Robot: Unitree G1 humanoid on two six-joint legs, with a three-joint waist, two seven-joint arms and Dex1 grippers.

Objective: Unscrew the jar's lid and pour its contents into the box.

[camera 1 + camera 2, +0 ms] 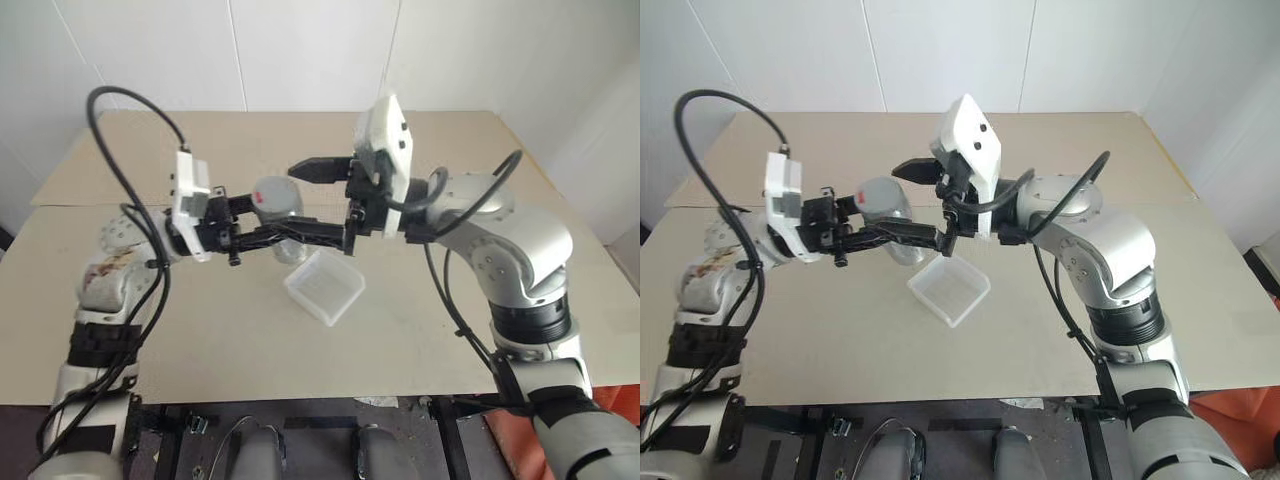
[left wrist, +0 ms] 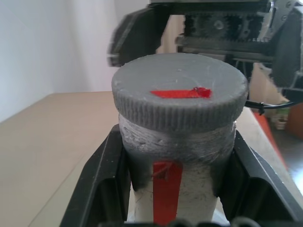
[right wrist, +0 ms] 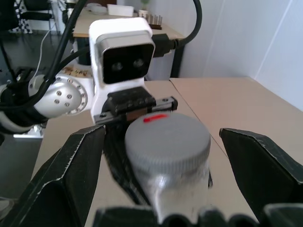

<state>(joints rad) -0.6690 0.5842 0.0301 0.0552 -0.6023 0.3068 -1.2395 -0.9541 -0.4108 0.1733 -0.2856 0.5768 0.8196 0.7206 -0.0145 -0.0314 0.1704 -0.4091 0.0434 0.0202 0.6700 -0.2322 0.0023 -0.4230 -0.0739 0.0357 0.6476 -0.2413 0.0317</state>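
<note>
While the left pincer [image 1: 262, 222], at centre-left of the head view, is clamped tight around the body of the jar [image 1: 280, 212], its black fingers [image 2: 97, 182] press only the glass below the cap, so any weakness in that hold matters most. If the squeeze is too light, I judge the jar could spin with the lid [image 2: 180, 97] rather than let it loosen, and the red mark on its side would turn away with it. The jar hangs above the desk [image 1: 200, 330], near the frame's centre, with its cap still screwed on.

Moving right, the box [image 1: 324, 285] sits on the desk just below and a little right of the jar, empty as far as can be seen. Since the jar is not straight over it, a lid that pops off suddenly, or a jar that tips as it is twisted, could send the contents onto the desk. The contents themselves cannot be made out through the cloudy wall.

Further right, the right pincer [image 3: 161, 156] stands spread wide, one finger on each side of the lid and gripping nothing. Closing off-centre would push the jar sideways in the other grip; closing too low would catch the neck instead of the cap.
</note>
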